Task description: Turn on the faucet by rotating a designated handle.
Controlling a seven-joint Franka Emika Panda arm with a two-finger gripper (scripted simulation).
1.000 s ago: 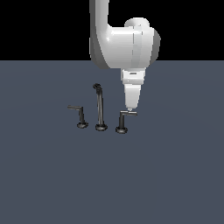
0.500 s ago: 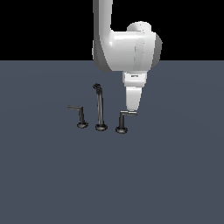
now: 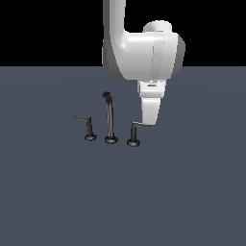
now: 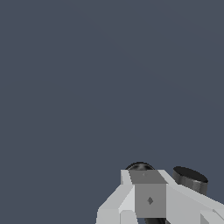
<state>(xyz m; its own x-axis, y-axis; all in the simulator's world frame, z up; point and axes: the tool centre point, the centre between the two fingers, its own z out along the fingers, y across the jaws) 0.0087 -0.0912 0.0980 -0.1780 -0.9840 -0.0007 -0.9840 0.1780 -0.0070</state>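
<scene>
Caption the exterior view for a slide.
White robot gripper at the lever of the stubby dark metal faucet handle, beside the tall thin spout.

Dark, faintly glossy metal on the faucet; lighter silvery sheen along the designated handle. Smooth, satin white plastic-like shell on the arm and gripper. Matt, untextured slate-blue floor.
</scene>
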